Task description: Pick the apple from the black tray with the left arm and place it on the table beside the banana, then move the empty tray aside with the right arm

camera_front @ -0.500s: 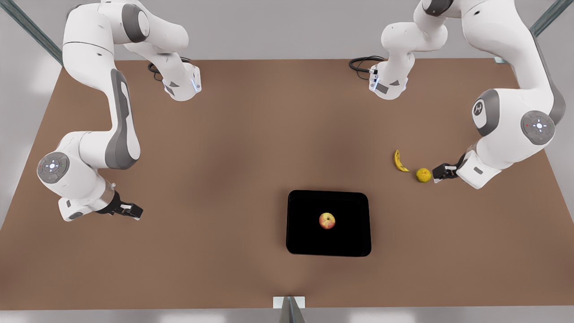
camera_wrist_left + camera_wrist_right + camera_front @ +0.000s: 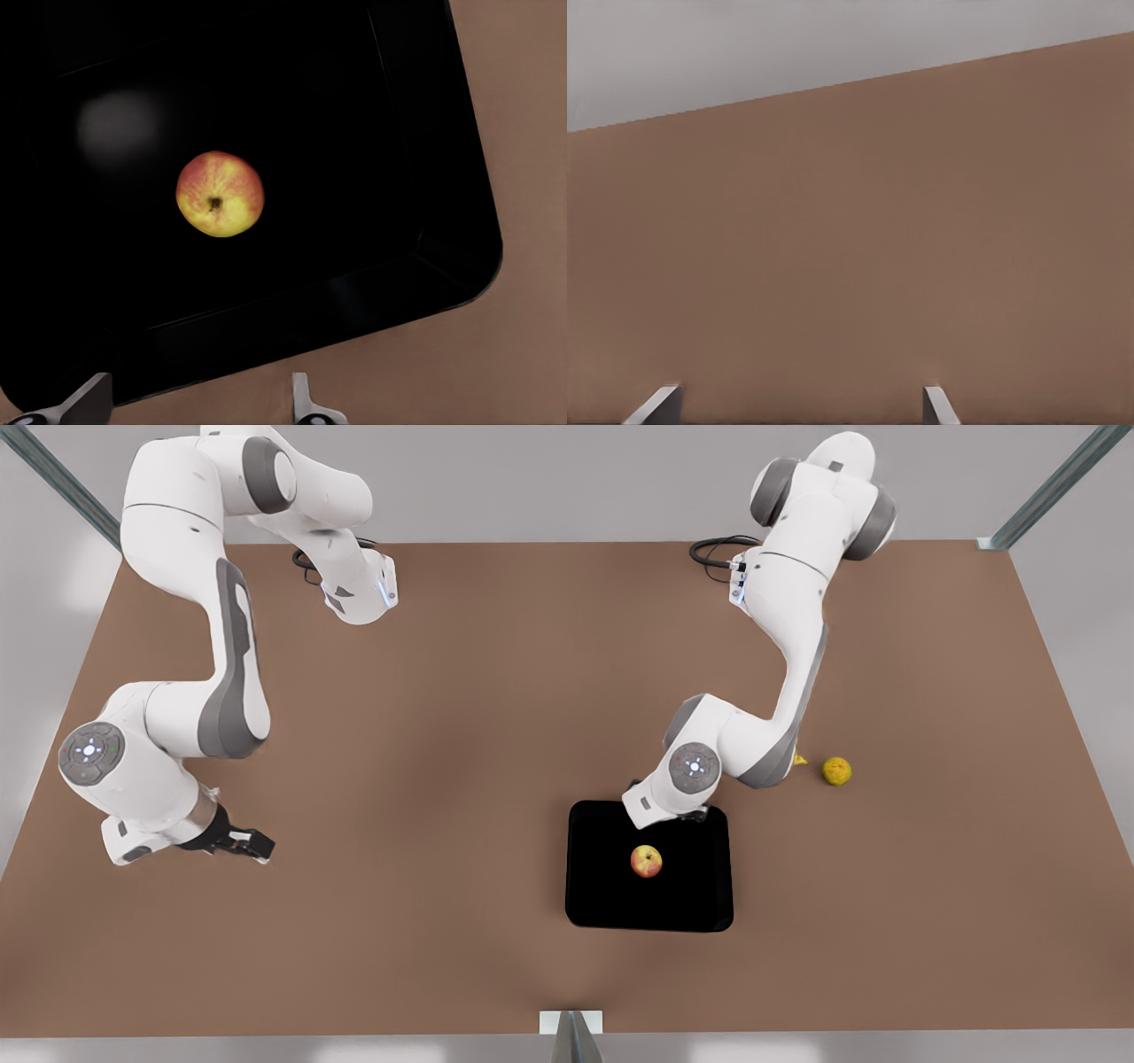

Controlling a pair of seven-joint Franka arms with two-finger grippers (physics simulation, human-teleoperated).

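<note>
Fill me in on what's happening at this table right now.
The left gripper hangs open over the far edge of the black tray, looking down at the apple that lies loose in the middle of it. Nothing is gripped yet. The right gripper waits open over bare table at the front view's left. The banana, mostly hidden behind the left arm, lies beside a yellow-orange fruit.
</note>
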